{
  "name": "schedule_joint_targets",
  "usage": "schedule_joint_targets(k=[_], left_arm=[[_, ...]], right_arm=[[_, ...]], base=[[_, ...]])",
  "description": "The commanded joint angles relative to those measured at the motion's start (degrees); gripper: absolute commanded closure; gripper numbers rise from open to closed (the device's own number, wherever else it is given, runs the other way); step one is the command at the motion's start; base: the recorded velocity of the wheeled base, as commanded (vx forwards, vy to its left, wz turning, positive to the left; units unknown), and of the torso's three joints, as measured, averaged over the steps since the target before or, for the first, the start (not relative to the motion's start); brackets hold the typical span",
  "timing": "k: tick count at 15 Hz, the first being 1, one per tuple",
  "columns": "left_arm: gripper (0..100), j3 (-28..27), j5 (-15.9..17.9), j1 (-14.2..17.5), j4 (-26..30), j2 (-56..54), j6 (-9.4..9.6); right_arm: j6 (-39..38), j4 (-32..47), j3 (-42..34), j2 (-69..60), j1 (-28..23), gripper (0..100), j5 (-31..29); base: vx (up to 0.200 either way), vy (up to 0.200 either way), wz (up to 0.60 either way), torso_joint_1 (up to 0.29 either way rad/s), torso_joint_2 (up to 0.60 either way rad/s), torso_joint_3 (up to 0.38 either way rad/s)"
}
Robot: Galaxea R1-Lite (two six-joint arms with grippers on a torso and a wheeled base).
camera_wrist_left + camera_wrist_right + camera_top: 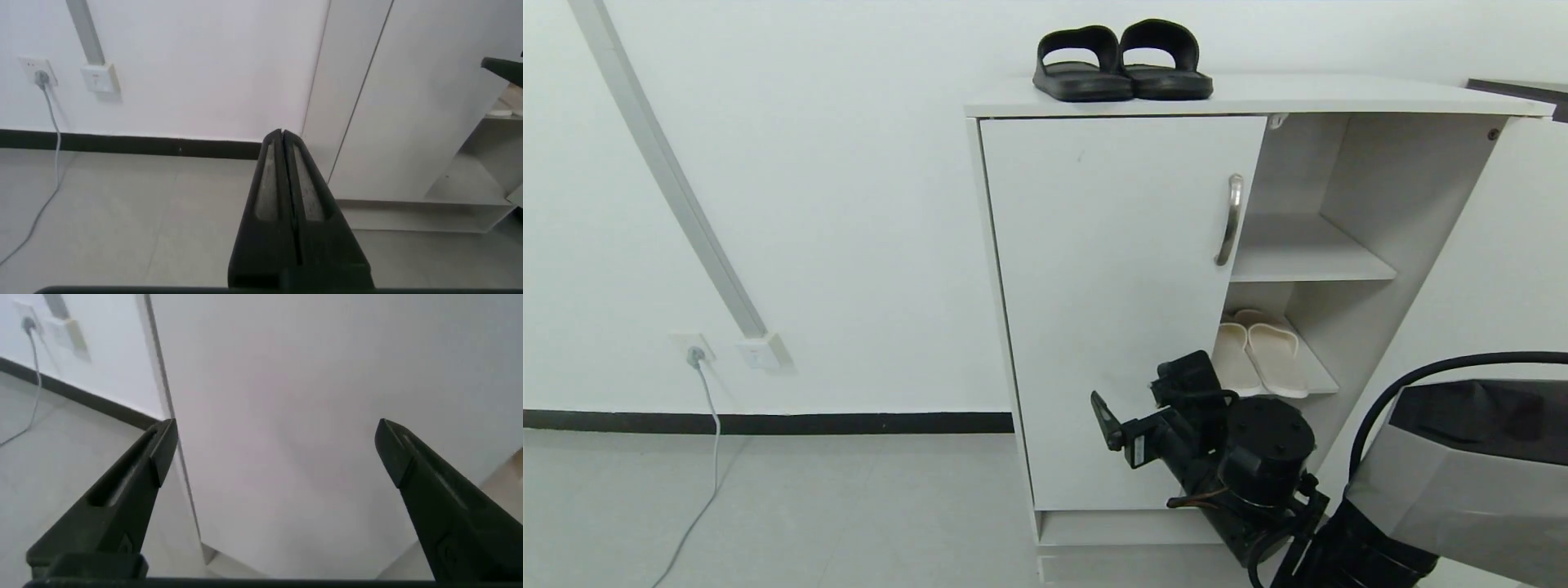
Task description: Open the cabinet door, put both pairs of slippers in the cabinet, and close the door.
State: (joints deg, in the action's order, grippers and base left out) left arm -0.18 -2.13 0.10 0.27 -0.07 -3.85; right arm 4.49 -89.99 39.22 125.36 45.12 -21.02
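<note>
The white cabinet (pixel 1111 310) has its left door shut and its right door (pixel 1486 269) swung open. A pair of black slippers (pixel 1123 61) stands on the cabinet's top. A pair of white slippers (pixel 1262 351) lies on the lower shelf inside the open half. My right gripper (pixel 1143 396) hangs open low in front of the shut left door (pixel 327 416), its fingers wide apart and holding nothing (pixel 276 429). My left gripper (pixel 282 139) is shut and holds nothing, low over the floor to the left of the cabinet (pixel 409 98).
A metal handle (pixel 1232 219) runs along the shut door's right edge. A wall socket with a grey cable (pixel 696 355) and a switch box (pixel 760 351) sit on the wall to the left. Bare floor (pixel 809 506) lies left of the cabinet.
</note>
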Motion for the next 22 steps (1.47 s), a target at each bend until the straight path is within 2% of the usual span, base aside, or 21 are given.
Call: schedule_joint_targets(k=[1,11,14,22], left_arm=[[100,0.01,-0.06,-0.01,0.0,0.07,-0.01],[100,0.01,-0.06,-0.1,0.0,0.07,-0.01],[100,0.01,-0.06,-0.01,-0.09,0.07,-0.01],[100,0.01,-0.06,-0.01,-0.09,0.07,-0.1]], right_arm=[[0.26,-0.01,-0.02,0.68,0.06,0,0.01],[0.26,-0.01,-0.02,1.29,0.15,0,0.01],[0.26,-0.01,0.07,1.38,0.15,0,0.01],[0.26,-0.01,-0.11,1.38,0.15,0,0.01]], base=[[0.0,0.0,0.0,0.0,0.0,0.0],[0.0,0.0,0.0,0.0,-0.02,-0.018],[0.0,0.0,0.0,0.019,-0.21,-0.336],[0.0,0.0,0.0,0.088,-0.49,-0.352]])
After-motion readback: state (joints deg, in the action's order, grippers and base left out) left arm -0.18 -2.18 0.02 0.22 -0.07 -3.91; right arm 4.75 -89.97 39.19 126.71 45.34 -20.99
